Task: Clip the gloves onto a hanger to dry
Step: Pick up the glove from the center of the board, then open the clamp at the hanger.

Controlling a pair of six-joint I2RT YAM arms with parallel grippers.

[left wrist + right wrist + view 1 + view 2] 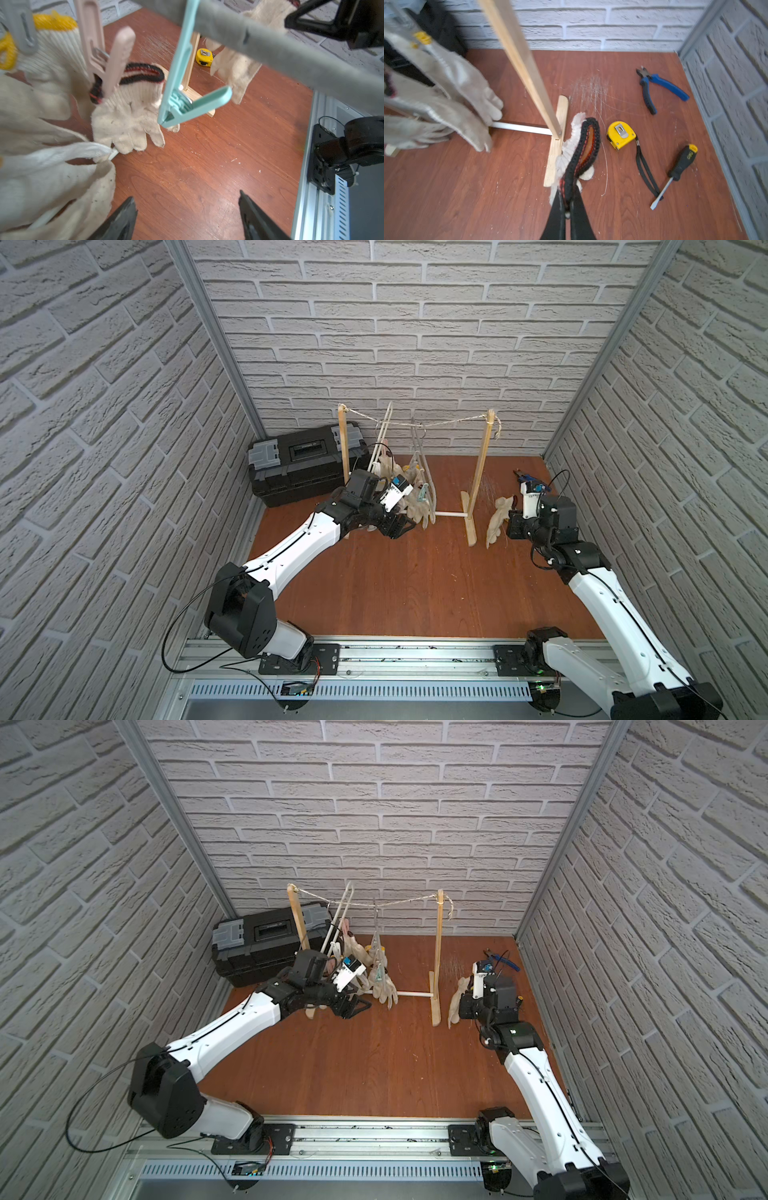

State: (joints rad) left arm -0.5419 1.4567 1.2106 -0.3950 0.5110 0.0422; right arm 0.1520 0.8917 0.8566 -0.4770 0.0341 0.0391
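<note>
Currently: right gripper clamped shut on black-red cuff of off-white knitted glove, beside wooden rack foot. Left gripper wide apart, empty, near teal plastic clip; other off-white gloves hang clipped on blurred grey bar, probably hanger.

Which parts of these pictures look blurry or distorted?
Left wrist view: the grey hanger bar close to the lens and the nearest gloves are out of focus, the teal clip is sharper. Right wrist view: the hanging gloves are smeared, the tape measure and black-cuffed glove fairly crisp. In both top views the brick walls splay only by perspective, their edges straight; light is even.
</note>
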